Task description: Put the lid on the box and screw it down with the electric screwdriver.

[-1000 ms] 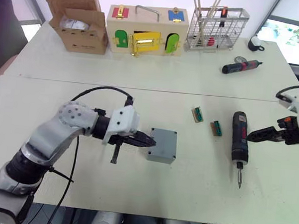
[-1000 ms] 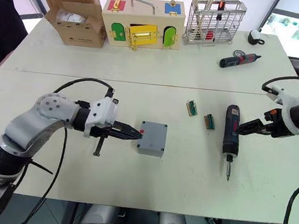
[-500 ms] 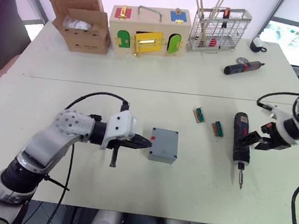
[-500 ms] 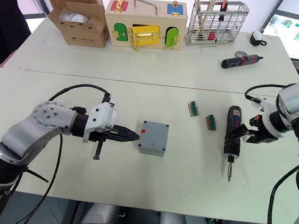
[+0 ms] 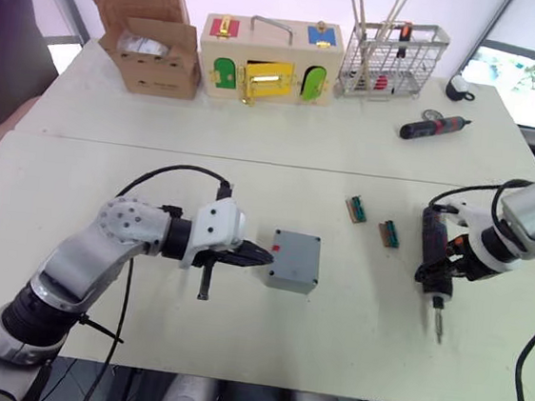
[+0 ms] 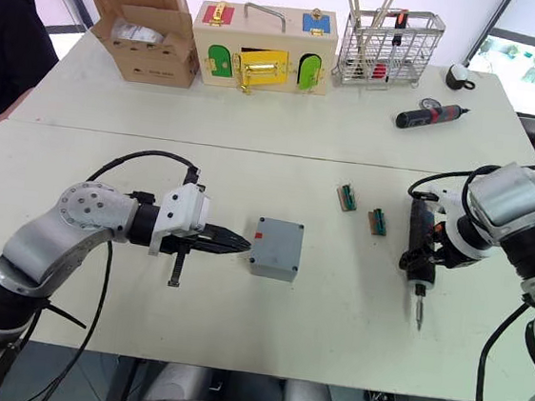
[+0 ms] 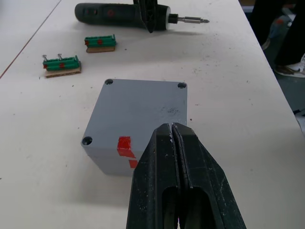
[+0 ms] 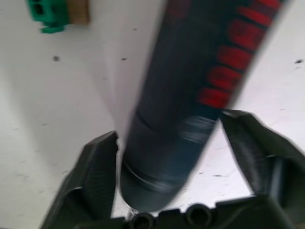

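Lid (image 7: 143,107) already seated on box (image 5: 293,262), table centre.

Left gripper (image 7: 173,133) pinched closed, at box's 9 o'clock.

Right gripper (image 8: 169,138) spread wide around electric screwdriver (image 6: 417,244) at box's 3 o'clock, not yet gripping.

Left: pick up, drive corner screws.

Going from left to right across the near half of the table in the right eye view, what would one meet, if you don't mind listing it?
Left gripper → box → first green clip block → second green clip block → electric screwdriver → right gripper.
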